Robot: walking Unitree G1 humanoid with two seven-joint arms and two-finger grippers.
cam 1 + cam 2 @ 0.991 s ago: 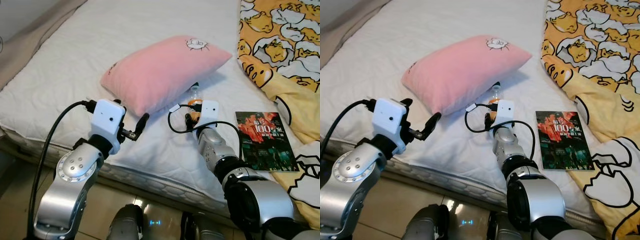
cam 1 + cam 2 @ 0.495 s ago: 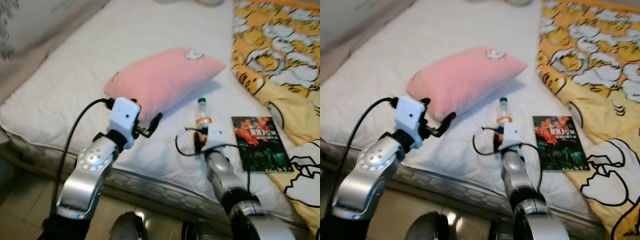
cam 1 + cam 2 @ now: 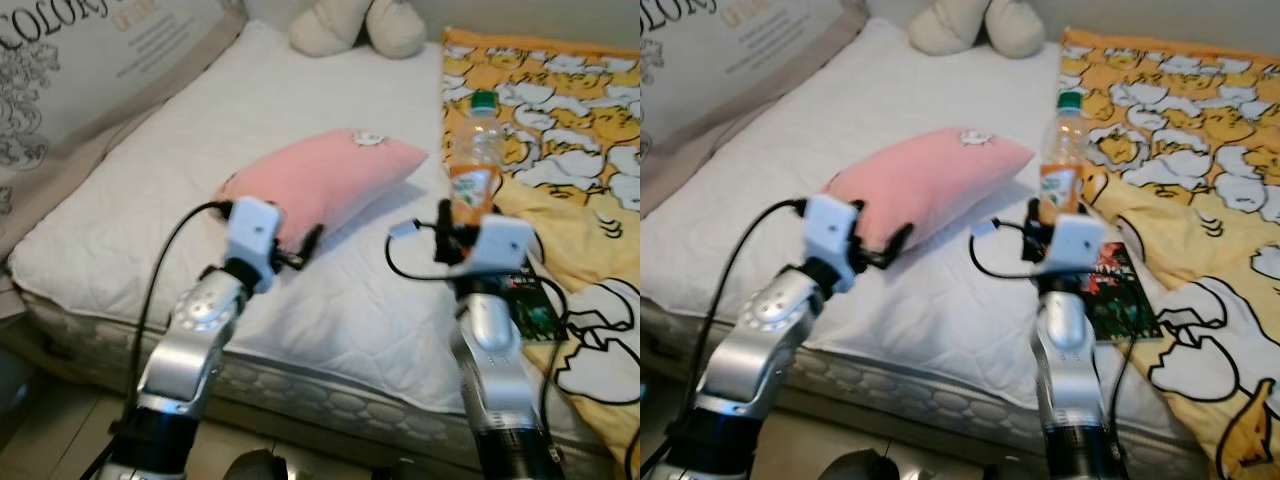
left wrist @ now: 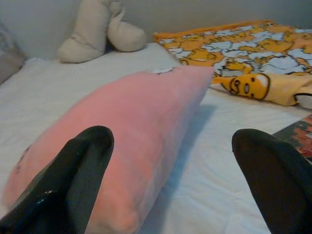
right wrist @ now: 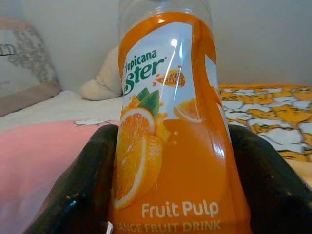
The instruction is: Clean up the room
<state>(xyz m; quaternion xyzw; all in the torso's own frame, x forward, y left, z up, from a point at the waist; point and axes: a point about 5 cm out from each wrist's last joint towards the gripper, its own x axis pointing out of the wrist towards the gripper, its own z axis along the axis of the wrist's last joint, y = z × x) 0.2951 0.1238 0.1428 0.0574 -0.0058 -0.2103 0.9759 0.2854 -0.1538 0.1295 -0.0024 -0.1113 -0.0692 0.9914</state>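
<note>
An orange juice bottle (image 3: pixel 474 160) with a green cap stands upright in the air above the bed, and my right gripper (image 3: pixel 458 222) is shut on its lower half; the right wrist view has its orange label (image 5: pixel 168 136) between both black fingers (image 5: pixel 83 190). A pink pillow (image 3: pixel 315 180) lies on the white mattress (image 3: pixel 160 200). My left gripper (image 3: pixel 308 244) is open, its fingertips close to the pillow's near edge; in the left wrist view the pillow (image 4: pixel 122 131) lies between and beyond the two fingers (image 4: pixel 73 170).
A dark book (image 3: pixel 1110 290) lies on the bed behind my right wrist. A yellow patterned blanket (image 3: pixel 570 130) covers the right side of the bed. A cream plush toy (image 3: pixel 360 25) sits at the head, a printed cushion (image 3: pixel 90 60) leans far left. Floor tiles show below the mattress edge.
My right gripper has lifted the bottle off the mattress, well above the bed. The camera has tilted up and back, bringing the plush toy and cushion into view.
</note>
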